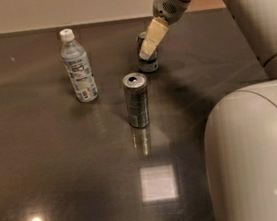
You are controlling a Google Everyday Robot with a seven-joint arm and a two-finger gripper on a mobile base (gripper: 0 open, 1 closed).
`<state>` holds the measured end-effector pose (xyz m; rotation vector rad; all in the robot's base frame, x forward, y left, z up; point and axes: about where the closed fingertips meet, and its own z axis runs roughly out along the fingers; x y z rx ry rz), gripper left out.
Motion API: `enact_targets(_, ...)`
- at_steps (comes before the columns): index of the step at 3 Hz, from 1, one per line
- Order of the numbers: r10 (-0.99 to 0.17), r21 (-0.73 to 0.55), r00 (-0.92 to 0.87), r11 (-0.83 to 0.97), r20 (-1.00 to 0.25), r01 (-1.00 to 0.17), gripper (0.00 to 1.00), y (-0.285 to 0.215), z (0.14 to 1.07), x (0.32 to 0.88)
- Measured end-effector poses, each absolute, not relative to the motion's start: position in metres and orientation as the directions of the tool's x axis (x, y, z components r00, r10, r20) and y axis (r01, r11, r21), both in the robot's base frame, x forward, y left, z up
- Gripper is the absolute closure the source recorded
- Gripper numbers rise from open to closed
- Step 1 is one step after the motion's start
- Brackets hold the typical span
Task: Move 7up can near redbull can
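Note:
The 7up can (149, 64) stands on the dark table (58, 157) at the back middle; only its lower part and a bit of its top show behind the gripper. The gripper (149, 44) comes down from the upper right and sits right at the can's top, covering most of it. The redbull can (137, 100), tall, slim and silver-grey, stands upright a short way in front of the 7up can and slightly to its left.
A clear plastic bottle (79, 67) with a white cap stands upright at the back left, to the left of both cans. The robot's white body (257, 158) fills the lower right, and its arm (252, 13) runs along the right side.

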<state>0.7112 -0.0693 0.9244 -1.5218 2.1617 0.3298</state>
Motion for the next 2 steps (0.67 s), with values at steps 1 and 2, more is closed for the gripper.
enact_targets(1,-0.807,-0.053,-0.295,0.373,-0.511,-0.926,0.00,-0.0699,0.9176,0.7185)
enact_targets(2,-0.800,-0.040,-0.307,0.380,-0.516,-0.924,0.00,-0.0678,0.9119,0.7245)
